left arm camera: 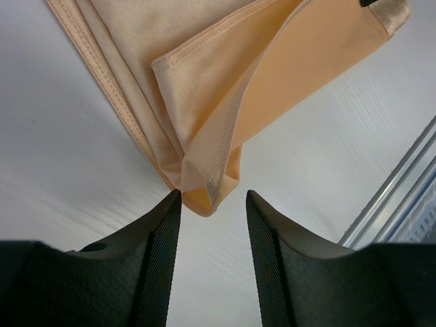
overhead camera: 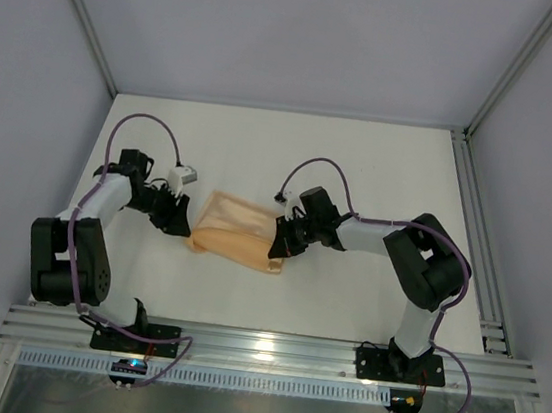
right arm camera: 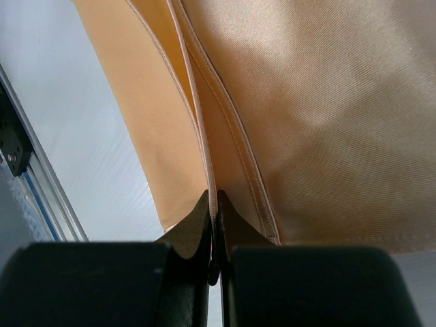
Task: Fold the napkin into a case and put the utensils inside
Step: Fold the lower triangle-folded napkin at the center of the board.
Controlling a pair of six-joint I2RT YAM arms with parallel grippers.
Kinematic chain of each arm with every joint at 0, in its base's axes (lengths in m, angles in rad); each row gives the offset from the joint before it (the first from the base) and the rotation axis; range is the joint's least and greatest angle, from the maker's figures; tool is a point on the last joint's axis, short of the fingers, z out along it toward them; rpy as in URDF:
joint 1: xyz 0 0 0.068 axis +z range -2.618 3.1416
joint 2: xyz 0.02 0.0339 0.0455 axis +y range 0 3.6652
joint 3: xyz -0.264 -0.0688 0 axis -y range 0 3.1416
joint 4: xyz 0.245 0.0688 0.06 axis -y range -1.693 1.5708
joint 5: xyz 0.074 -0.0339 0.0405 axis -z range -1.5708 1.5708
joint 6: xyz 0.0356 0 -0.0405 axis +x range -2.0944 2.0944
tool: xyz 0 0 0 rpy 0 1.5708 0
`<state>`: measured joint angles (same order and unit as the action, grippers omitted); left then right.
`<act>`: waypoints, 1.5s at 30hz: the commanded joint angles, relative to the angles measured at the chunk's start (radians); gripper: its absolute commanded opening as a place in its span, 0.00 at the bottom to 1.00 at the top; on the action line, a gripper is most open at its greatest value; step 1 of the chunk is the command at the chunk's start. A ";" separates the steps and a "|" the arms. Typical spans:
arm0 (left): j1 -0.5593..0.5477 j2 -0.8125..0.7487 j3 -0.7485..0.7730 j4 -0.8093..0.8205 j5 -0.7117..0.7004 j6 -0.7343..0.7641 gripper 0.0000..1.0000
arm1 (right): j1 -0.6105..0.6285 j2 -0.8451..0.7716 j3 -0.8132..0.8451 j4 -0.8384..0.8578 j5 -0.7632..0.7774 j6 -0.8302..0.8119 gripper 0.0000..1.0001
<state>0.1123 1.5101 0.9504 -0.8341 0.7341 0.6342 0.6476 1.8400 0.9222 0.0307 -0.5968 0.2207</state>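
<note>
The white counter (overhead camera: 361, 167) carries 1 thing directly on it: the peach-orange napkin (overhead camera: 238, 230), folded into several layers with stitched hems showing, lying near the middle with its long side slightly angled. An aluminium rail (overhead camera: 269, 348) runs along the counter's near edge, and a side rail (overhead camera: 476, 231) along its right edge.

Napkin (right arm camera: 313, 109) cropped, lower layers likely hidden

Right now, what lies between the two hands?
The napkin, clearest in the top view; the right hand pinches its edge, the left hand stands open at its corner.
</note>
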 commanded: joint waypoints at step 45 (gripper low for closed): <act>-0.082 0.157 -0.021 0.406 -0.088 -0.390 0.00 | 0.104 -0.240 0.130 -0.193 0.483 -0.069 0.57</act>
<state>0.0315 1.7096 0.9386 -0.4683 0.6296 0.2604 0.7383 1.6100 1.0367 -0.1822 -0.2222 0.1410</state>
